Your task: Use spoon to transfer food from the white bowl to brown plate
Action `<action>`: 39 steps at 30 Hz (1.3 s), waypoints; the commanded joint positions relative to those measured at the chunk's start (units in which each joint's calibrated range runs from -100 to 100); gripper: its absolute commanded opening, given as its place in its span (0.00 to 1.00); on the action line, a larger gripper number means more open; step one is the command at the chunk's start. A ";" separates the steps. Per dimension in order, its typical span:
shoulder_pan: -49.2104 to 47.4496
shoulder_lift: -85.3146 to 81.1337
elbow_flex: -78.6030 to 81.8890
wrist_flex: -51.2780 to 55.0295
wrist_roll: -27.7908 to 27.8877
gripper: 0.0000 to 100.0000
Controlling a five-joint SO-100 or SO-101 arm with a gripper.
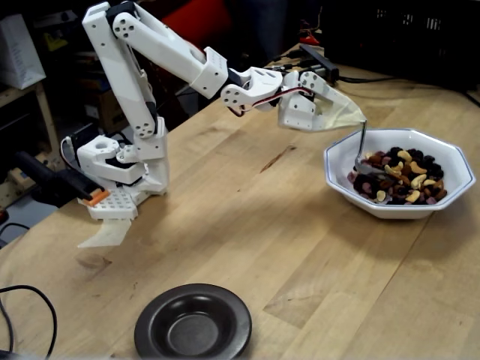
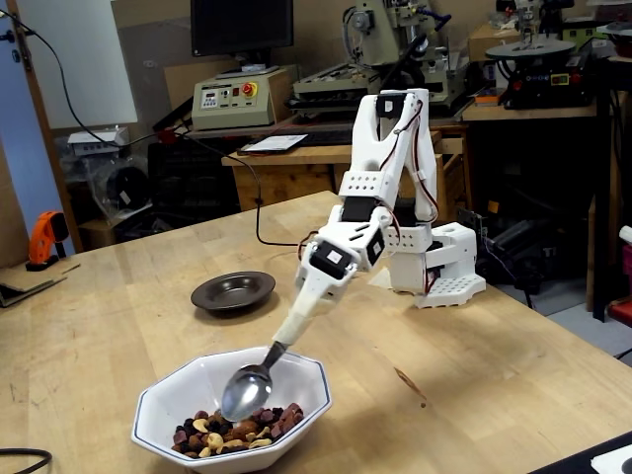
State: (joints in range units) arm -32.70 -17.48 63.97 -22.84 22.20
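The white octagonal bowl (image 1: 457,184) (image 2: 168,397) holds the food (image 1: 409,178) (image 2: 237,430), a mix of nuts and dark pieces. My gripper (image 1: 358,116) (image 2: 292,331) is shut on the thin handle of the silver spoon (image 1: 361,154) (image 2: 247,390). The spoon hangs steeply down into the bowl, its oval end at the food's near edge. I cannot tell whether food lies on it. The dark brown plate (image 1: 193,322) (image 2: 234,291) sits empty, well apart from the bowl.
The arm's white base (image 1: 120,176) (image 2: 439,267) stands on the wooden table (image 1: 247,225). A black cable (image 1: 22,315) lies at the table's front left in a fixed view. Workshop machines and benches (image 2: 296,94) stand behind the table.
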 commanded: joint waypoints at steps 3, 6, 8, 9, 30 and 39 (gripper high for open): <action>-1.60 -0.54 -3.00 -0.95 -0.24 0.04; -1.52 -0.54 -3.62 -0.95 -0.24 0.04; -0.78 -0.54 -3.62 -0.95 -0.24 0.04; 0.33 -0.97 -3.44 -0.95 -0.24 0.04; 7.81 -0.54 -2.91 -0.95 0.15 0.04; 7.81 5.54 -2.91 -1.03 0.20 0.04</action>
State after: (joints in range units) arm -25.40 -12.84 63.89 -22.84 22.44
